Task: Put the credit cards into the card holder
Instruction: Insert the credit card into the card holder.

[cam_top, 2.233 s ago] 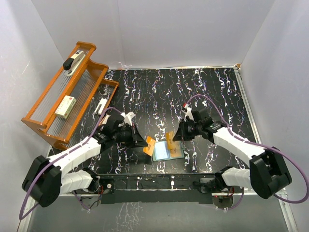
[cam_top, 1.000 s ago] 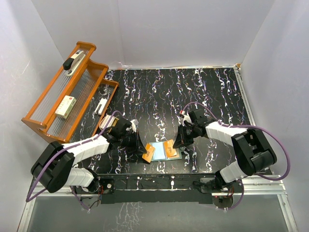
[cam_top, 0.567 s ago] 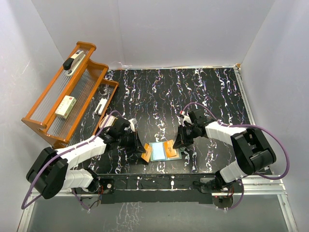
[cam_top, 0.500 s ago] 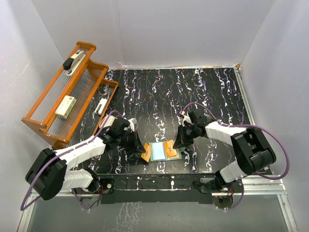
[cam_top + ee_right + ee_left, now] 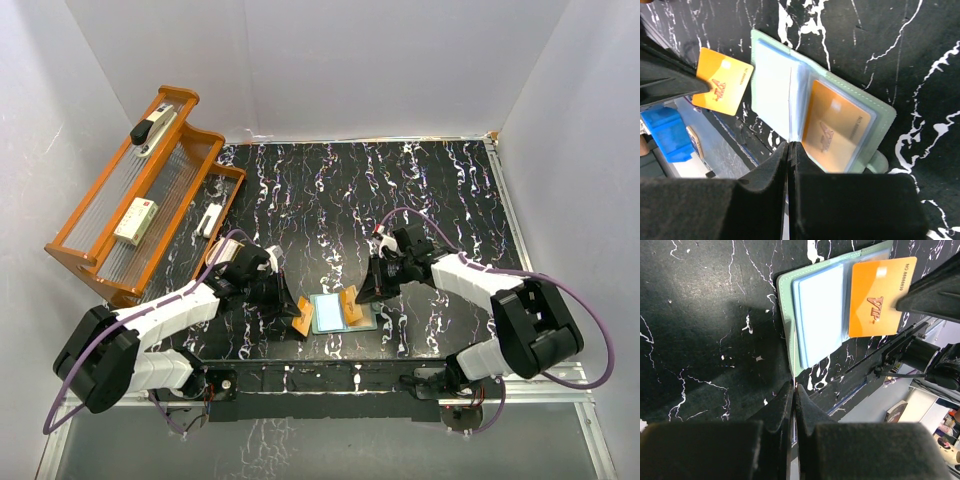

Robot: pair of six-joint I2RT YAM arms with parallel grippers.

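Cards this thin should be light, stiff and slick, so pinch by an edge, as your left gripper (image 5: 792, 390) does, clamped on the orange card (image 5: 722, 87) just beside the open card holder (image 5: 880, 112); your right gripper (image 5: 789, 145) holds another over the holder.

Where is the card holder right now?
Top view: the card holder lies open by the near edge of the table, about centre, between the left tool holding an orange card and the right tool.

light: bright, even | shadows: soft | wrist foregrounds: blurred
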